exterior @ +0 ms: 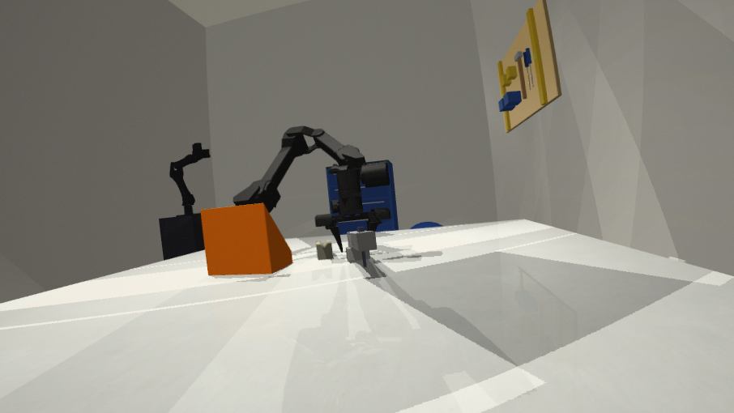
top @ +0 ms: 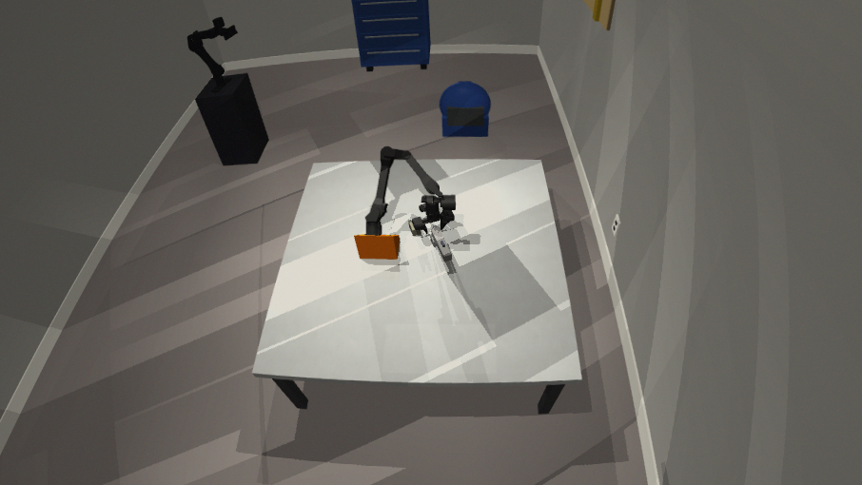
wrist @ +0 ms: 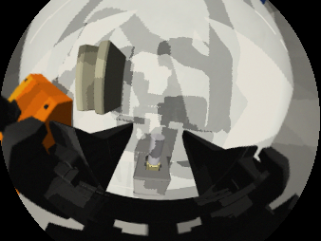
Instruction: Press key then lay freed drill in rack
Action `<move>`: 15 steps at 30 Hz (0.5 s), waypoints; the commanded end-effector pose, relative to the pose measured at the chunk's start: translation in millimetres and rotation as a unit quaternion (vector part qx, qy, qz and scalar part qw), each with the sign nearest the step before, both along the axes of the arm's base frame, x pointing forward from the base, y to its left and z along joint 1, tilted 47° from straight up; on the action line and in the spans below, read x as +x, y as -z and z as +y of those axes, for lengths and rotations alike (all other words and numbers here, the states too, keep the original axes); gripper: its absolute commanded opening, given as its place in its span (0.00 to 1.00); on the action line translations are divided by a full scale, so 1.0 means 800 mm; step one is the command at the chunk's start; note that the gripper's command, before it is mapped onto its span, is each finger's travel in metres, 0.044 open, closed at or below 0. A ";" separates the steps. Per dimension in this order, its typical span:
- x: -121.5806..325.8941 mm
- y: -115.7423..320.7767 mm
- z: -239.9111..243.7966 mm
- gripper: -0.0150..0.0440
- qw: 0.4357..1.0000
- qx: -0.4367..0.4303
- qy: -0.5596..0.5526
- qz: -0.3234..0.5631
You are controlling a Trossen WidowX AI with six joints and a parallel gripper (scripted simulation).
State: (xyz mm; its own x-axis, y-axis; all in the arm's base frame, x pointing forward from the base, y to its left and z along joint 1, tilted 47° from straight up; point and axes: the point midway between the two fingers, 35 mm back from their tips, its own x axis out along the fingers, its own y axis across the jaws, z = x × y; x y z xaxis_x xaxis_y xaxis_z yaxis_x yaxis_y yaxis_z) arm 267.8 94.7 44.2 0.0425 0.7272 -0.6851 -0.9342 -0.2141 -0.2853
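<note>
My gripper [top: 435, 229] [wrist: 159, 129] is open, pointing down over the rear of the grey holder [top: 444, 250] [exterior: 361, 240] [wrist: 151, 185]. The fingers stand on either side, with nothing gripped. The drill, a short grey cylinder [wrist: 157, 144], sticks out level from the holder in a gold collar [wrist: 153, 166]. It lies below and between the fingertips in the wrist view. A small dark blue part shows on the holder; I cannot tell whether it is the key. The rack, a beige notched block [top: 416, 226] [exterior: 324, 250] [wrist: 87, 78], stands beside the holder, to its left in the top and exterior views. The holder hides one fingertip in the exterior view.
An orange block [top: 377, 246] [exterior: 236, 240] [wrist: 43, 97] stands left of the rack on the white table [top: 362, 337] [exterior: 154, 348], by the arm's base. A second arm on a black pedestal [top: 233, 126], a blue drawer cabinet [top: 395, 36] and a blue rounded object [top: 464, 96] stand beyond the table.
</note>
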 end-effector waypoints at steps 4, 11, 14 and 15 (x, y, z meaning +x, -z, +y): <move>0.000 0.000 0.000 0.51 1.000 0.000 0.000 0.000; 0.000 0.000 0.000 0.27 1.000 0.000 0.000 0.000; 0.000 0.000 0.000 0.25 1.000 0.000 0.000 0.000; 0.000 0.000 0.000 0.25 1.000 0.000 0.000 0.000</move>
State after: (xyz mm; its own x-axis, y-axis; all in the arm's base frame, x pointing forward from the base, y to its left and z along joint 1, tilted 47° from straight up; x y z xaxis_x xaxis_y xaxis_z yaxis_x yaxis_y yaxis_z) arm 266.5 94.5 44.0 0.0372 0.7265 -0.6861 -0.9367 -0.2139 -0.2773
